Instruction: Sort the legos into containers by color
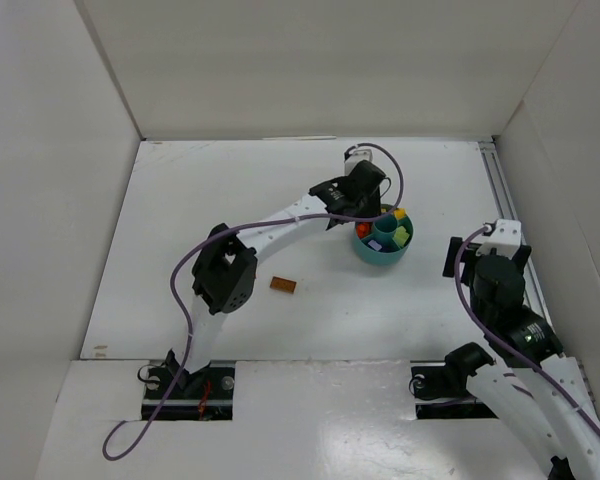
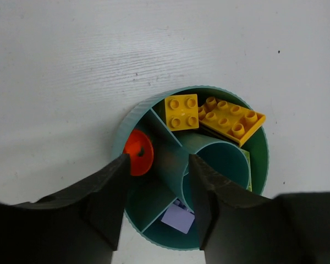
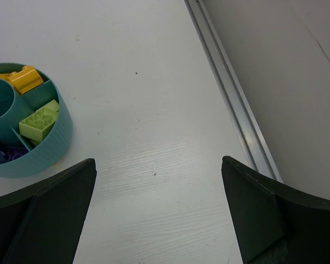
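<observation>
The round teal tub with its wedge containers stands mid-table. My left gripper hangs right over it, jaws partly apart and nothing between them. A red-orange lego lies in a wedge beside the left fingertip. Two yellow legos fill the far wedges and a lavender one lies in a near wedge. A lime green lego shows in the right wrist view. One brownish-orange lego lies loose on the table, left of the tub. My right gripper is wide open over bare table, right of the tub.
A metal rail runs along the table's right edge, next to the right gripper. White walls enclose the table on the left, back and right. The left arm's purple cable loops above the table's left half.
</observation>
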### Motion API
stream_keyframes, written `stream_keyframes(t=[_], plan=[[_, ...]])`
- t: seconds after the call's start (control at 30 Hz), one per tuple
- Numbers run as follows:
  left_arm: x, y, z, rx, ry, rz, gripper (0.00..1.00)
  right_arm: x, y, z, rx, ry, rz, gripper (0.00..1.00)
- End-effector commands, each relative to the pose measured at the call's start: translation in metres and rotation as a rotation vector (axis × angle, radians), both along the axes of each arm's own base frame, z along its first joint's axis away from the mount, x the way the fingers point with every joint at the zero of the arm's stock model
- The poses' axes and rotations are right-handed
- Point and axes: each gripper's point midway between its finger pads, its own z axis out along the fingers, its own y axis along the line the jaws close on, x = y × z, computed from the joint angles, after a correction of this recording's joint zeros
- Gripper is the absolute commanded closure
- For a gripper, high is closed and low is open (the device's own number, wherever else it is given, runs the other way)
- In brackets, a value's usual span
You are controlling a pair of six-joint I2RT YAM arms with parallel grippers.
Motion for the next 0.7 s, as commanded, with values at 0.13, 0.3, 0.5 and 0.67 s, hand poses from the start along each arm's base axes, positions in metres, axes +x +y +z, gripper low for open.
stream_keyframes(t=[0.13,0.3,0.5,0.67], plan=[[-0.006,0.008,0.026,-0.003,-0.033,0.002,0.51,0.001,-0.002,0.004,0.020,-0.020,-0.020,0.00],[-0.015,0.033,0.063,-0.020,-0.087,0.039,0.26,0.021,0.032,0.015,-0.080,-0.054,0.221,0.01],[-0.053,0.128,0.072,-0.015,-0.107,0.239,0.01,0.052,0.128,0.005,-0.184,-0.002,0.755,0.04],[-0.097,0.236,0.023,-0.015,0.009,0.500,0.01,0.052,0.207,-0.021,-0.208,0.099,1.034,0.04]])
